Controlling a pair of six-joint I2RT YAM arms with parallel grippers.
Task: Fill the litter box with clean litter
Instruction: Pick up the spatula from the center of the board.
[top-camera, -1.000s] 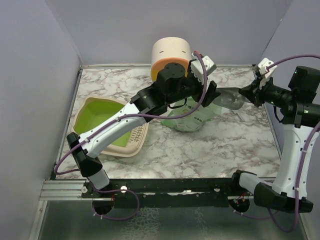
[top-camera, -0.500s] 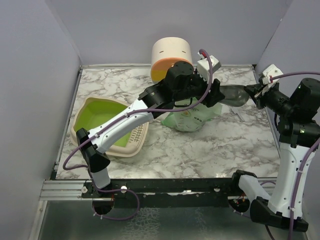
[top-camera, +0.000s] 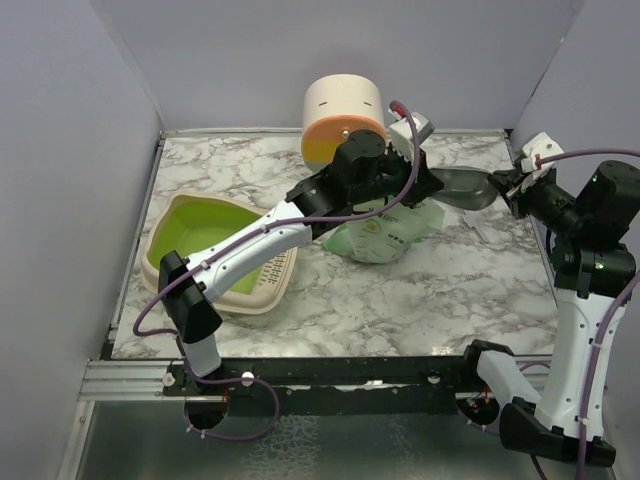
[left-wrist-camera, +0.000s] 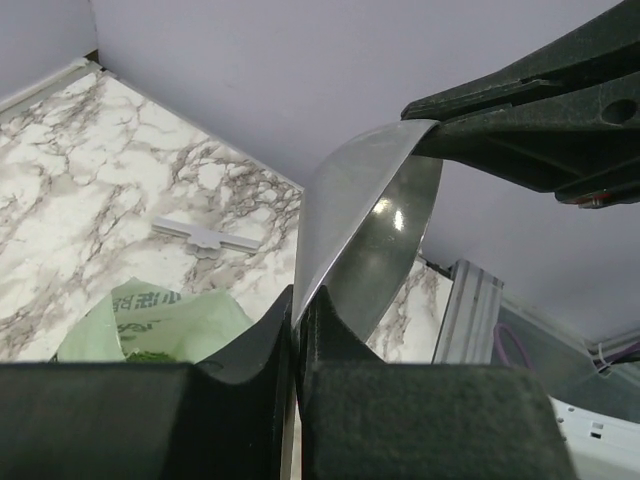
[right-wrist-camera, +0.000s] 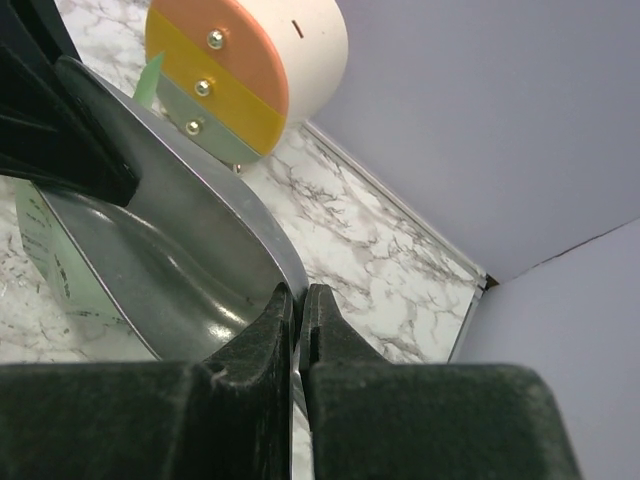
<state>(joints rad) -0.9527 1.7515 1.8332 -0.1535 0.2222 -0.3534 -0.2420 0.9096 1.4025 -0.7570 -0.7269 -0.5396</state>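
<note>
Grey metal scoop (top-camera: 462, 188) held in air over far right part of table (top-camera: 420, 290), gripped from two sides. Left gripper (top-camera: 432, 186) clamped tight on one thin edge; right gripper (top-camera: 500, 186) clamped tight on opposite edge. Mint-green litter bag (top-camera: 378, 235) slumped mid-table, just below left gripper. Litter box (top-camera: 165, 245), lime-green inside, set at left, well apart from scoop. Cream cylinder (top-camera: 342, 105) stood behind bag.

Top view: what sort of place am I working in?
Most likely a lab test booth, not a home: plain lavender walls enclose a marble-print tabletop, a metal mounting rail runs along its near edge, and the litter box looks staged.
</note>
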